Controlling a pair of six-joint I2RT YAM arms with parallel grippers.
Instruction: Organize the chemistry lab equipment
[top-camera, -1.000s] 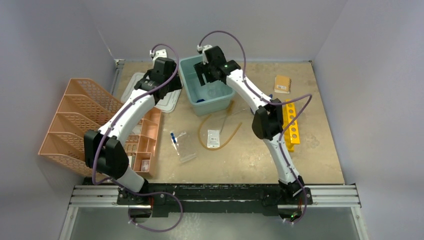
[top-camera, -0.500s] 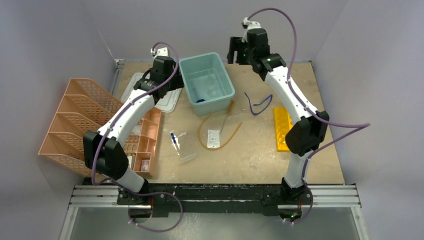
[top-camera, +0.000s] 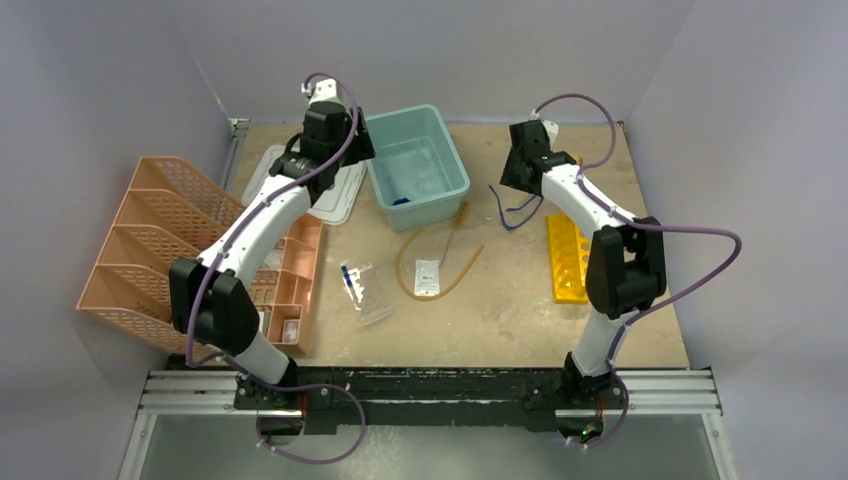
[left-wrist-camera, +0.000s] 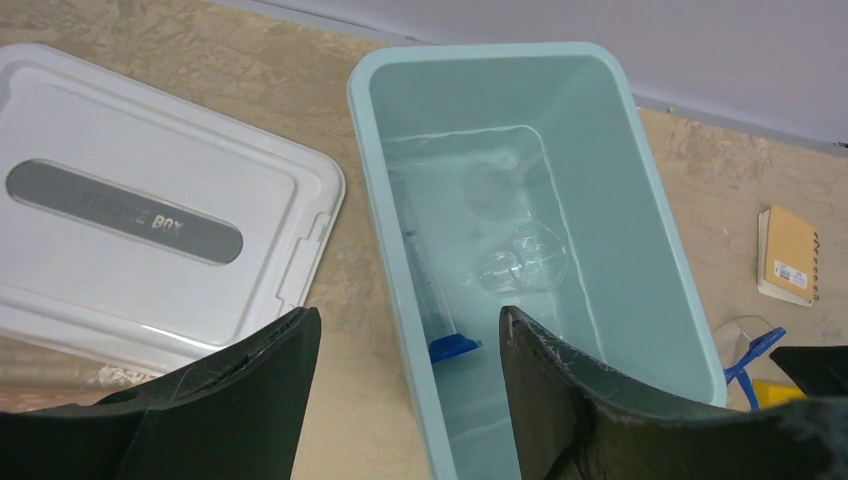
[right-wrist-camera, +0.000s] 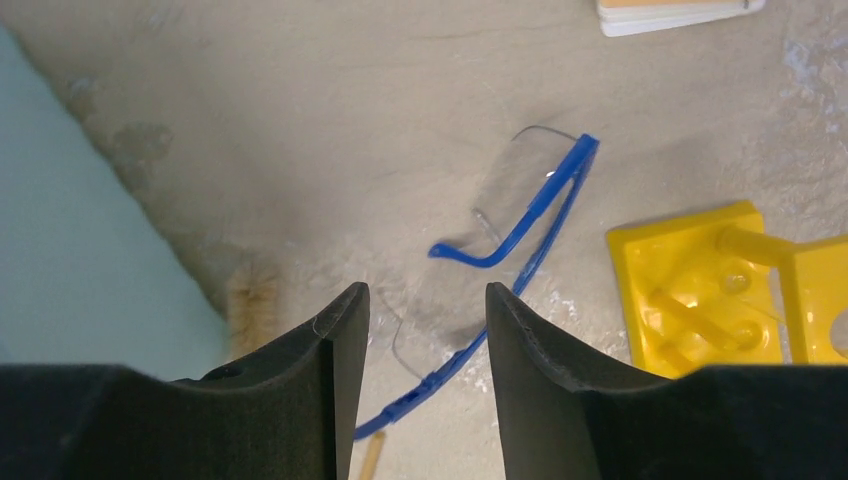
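Blue-framed safety glasses (top-camera: 515, 205) lie on the table right of the teal bin (top-camera: 455, 188). My right gripper (top-camera: 512, 182) hovers open and empty just above them; its wrist view shows the glasses (right-wrist-camera: 530, 210) beyond and between the fingers (right-wrist-camera: 335, 350). My left gripper (top-camera: 350, 152) is open and empty over the bin's left wall (left-wrist-camera: 385, 240). The blue-based clear cylinder (left-wrist-camera: 430, 290) and a glass dish (left-wrist-camera: 525, 262) lie in the bin. Amber tubing (top-camera: 462, 272), a white packet (top-camera: 427, 277), thin glass rods (top-camera: 450, 240) and a blue-capped tube (top-camera: 347, 278) lie mid-table.
A white lid (top-camera: 340, 200) lies left of the bin. Peach organizer trays (top-camera: 150, 250) stand at the left edge. A yellow rack (top-camera: 567, 258) lies to the right of the glasses. A brown notebook (left-wrist-camera: 790, 258) lies at the back right.
My right arm has swung right from over the bin, gone up by the back wall, then come down over the glasses. My left gripper has shifted slightly toward the bin.
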